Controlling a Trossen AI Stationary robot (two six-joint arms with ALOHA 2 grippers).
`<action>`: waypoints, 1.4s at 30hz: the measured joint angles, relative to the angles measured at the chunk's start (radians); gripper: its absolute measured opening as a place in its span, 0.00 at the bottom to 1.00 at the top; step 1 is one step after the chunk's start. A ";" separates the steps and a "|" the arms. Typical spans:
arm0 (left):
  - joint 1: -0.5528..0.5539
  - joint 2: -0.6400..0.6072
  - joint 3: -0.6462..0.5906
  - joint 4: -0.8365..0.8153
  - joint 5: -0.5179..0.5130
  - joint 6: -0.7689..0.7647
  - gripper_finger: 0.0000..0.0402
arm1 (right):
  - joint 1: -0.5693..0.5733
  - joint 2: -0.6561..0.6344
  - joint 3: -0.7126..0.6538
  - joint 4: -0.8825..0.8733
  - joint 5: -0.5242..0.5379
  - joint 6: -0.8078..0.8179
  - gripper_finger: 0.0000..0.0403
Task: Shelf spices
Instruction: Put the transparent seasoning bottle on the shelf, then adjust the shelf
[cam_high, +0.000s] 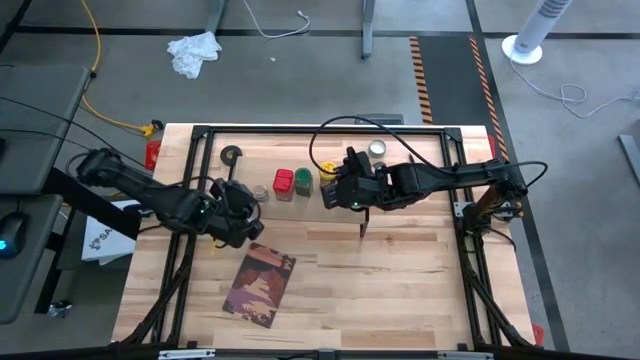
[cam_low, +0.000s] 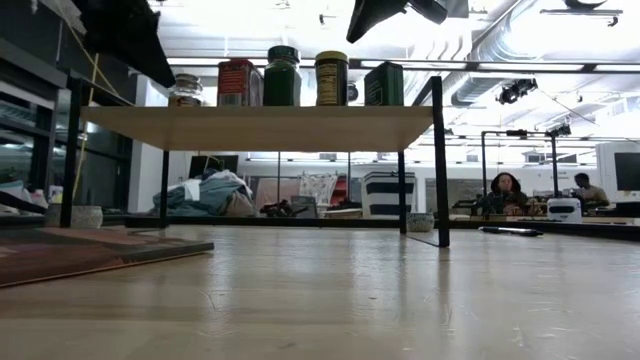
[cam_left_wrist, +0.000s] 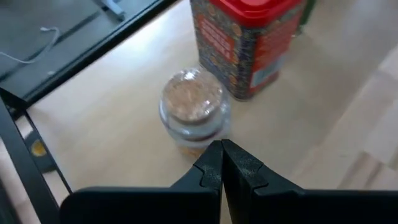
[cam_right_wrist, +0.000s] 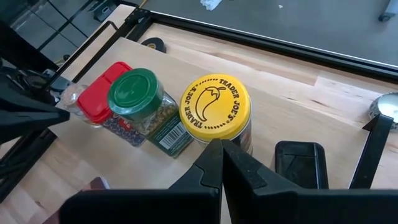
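Note:
The shelf (cam_low: 260, 128) stands on thin black legs on the tabletop. On its board, in a row, stand the spices: a clear glass jar (cam_low: 185, 90), a red box (cam_low: 238, 82), a green-topped jar (cam_low: 282, 76), a yellow-topped jar (cam_low: 331, 78) and a dark tin (cam_low: 384, 84). My left gripper (cam_left_wrist: 222, 149) is shut, its tips right at the near side of the clear jar (cam_left_wrist: 193, 109). Beside that jar stands the red box (cam_left_wrist: 245, 43). My right gripper (cam_right_wrist: 222, 146) is shut and hangs above the yellow-topped jar (cam_right_wrist: 214, 107), clear of it. My left gripper points slanting down at the clear jar's side (cam_left_wrist: 198, 142) with shut fingers. Whether the tips touch the glass I cannot tell. The jar stands upright on the shelf.
A brown-and-maroon book (cam_high: 262, 283) lies flat on the near left of the table. A black tape roll (cam_high: 232, 154) and a small round metal lid (cam_high: 377, 149) lie near the far edge. Black frame rails (cam_high: 200, 180) run along the table's sides.

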 joint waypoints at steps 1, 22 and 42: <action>0.009 0.006 0.000 0.002 -0.004 0.009 0.00 | 0.000 0.000 0.000 0.000 0.000 0.002 0.00; -0.129 -0.213 0.177 -0.292 -0.158 -0.026 0.00 | 0.015 -0.015 0.000 -0.473 0.005 0.156 0.00; -0.189 -0.540 -0.270 -0.256 0.002 -0.244 0.00 | 0.043 -0.299 -0.176 -0.604 0.000 0.288 0.00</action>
